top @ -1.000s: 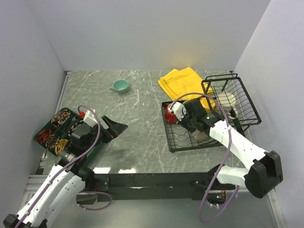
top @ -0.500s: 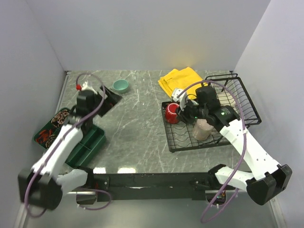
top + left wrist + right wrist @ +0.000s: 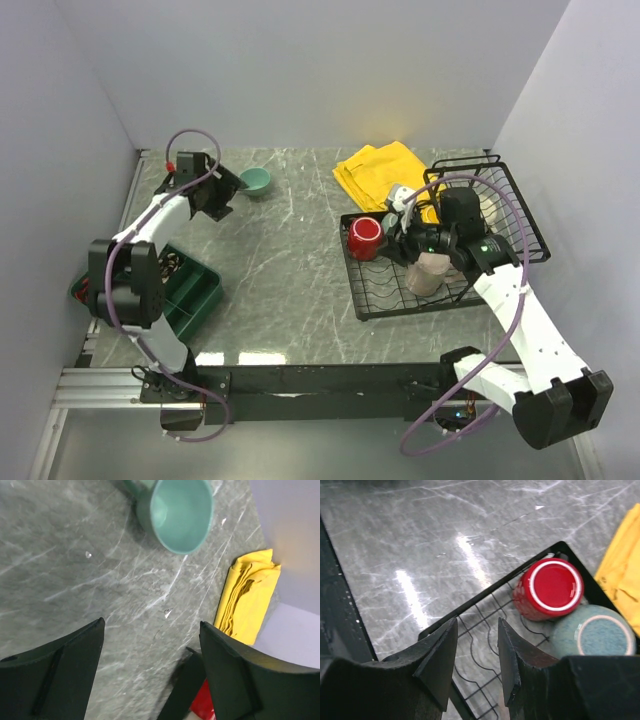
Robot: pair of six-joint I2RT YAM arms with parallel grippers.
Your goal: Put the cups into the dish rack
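Observation:
The small teal cup (image 3: 254, 180) stands upright on the table at the far left and fills the top of the left wrist view (image 3: 175, 512). My left gripper (image 3: 228, 190) (image 3: 151, 625) is open and empty, just short of the cup. The black wire dish rack (image 3: 353, 270) (image 3: 485, 597) is at the right. A red mug (image 3: 364, 237) (image 3: 551, 587) sits upside down in its far-left corner, with a grey-teal mug (image 3: 592, 637) upside down beside it. A beige-pink mug (image 3: 428, 272) stands further in. My right gripper (image 3: 398, 243) (image 3: 477, 625) is open and empty above the rack tines.
A folded yellow cloth (image 3: 385, 170) (image 3: 247, 597) lies behind the rack. A dark green compartmented tray (image 3: 190, 290) sits at the left near edge, under the left arm. Walls close the table at the back and both sides.
My left arm has swung from the green tray to the far left, its gripper now beside the teal cup. My right gripper has drawn back from the red mug, which stays in the rack.

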